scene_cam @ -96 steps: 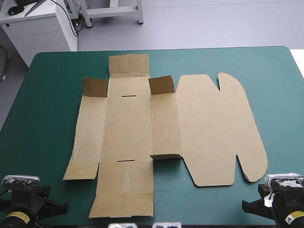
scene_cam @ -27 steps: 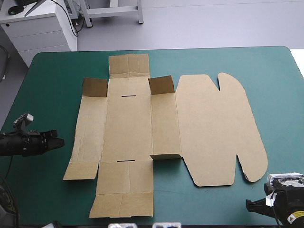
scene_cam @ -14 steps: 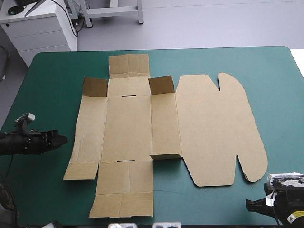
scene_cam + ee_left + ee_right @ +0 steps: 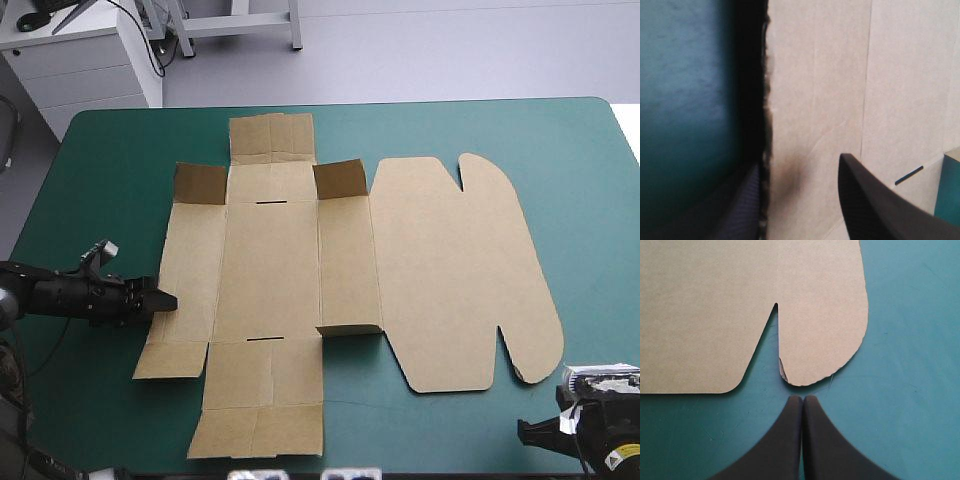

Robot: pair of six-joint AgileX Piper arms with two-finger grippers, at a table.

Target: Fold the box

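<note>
High view: brown box (image 4: 300, 280) lying flat on the teal-green table cover (image 4: 100, 180), two small far flaps raised, left gripper (image 4: 167, 301) at its left edge; left wrist view: black fingers (image 4: 875, 205) apart, astride that edge; right wrist view: right gripper (image 4: 802, 399) pressed together, just short of the box's rounded tab.
</note>
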